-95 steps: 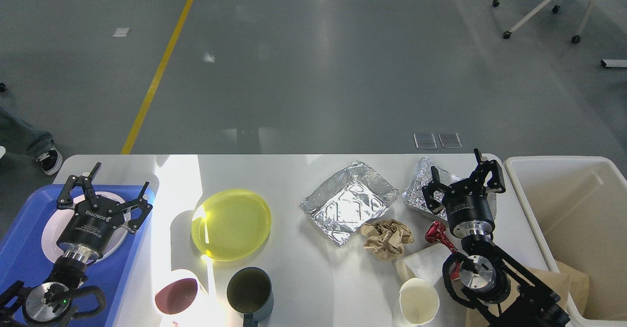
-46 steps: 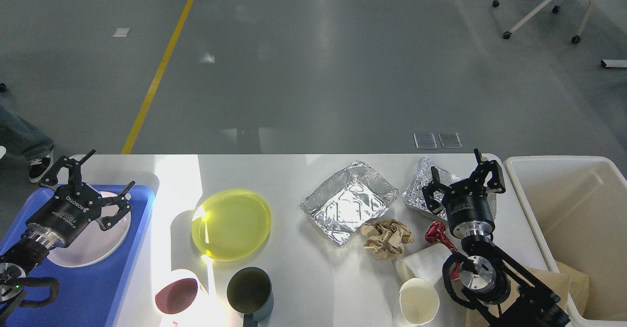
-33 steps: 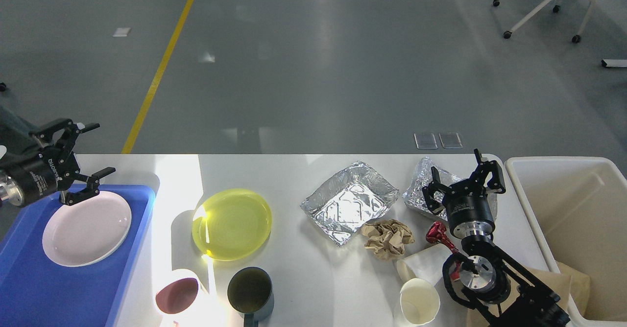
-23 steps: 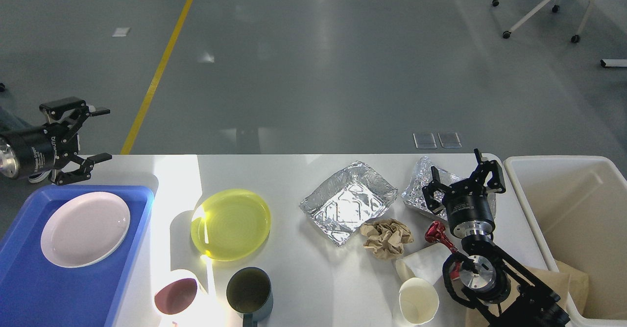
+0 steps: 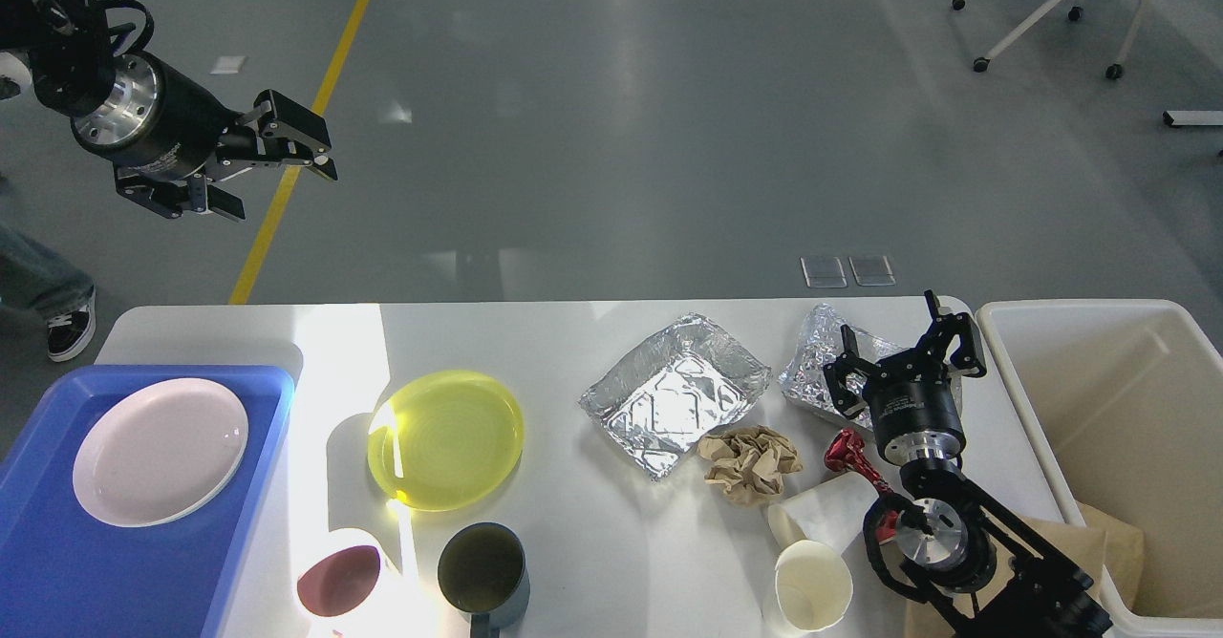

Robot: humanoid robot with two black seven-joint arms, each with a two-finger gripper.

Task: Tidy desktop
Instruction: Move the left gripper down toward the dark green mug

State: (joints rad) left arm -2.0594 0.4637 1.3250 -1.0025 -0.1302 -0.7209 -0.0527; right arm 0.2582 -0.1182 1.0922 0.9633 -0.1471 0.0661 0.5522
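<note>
The white desktop [image 5: 592,542] carries a yellow plate [image 5: 446,437], an open foil tray [image 5: 675,393], crumpled foil [image 5: 814,369], a brown paper wad [image 5: 750,461], a red wrapper [image 5: 848,455], two paper cups [image 5: 812,584] and two mugs [image 5: 482,576]. My left gripper [image 5: 284,194] hangs open and empty high at the upper left, beyond the table's far edge. At the right, my right gripper [image 5: 889,328] stands open well above the table, in front of the crumpled foil in my view, holding nothing.
A blue tray [image 5: 38,562] at the left edge holds a white plate [image 5: 160,450]. A cream bin [image 5: 1127,428] stands off the table's right end, with a brown paper bag [image 5: 1113,542] by its near corner. A person's shoe [image 5: 69,328] shows at far left.
</note>
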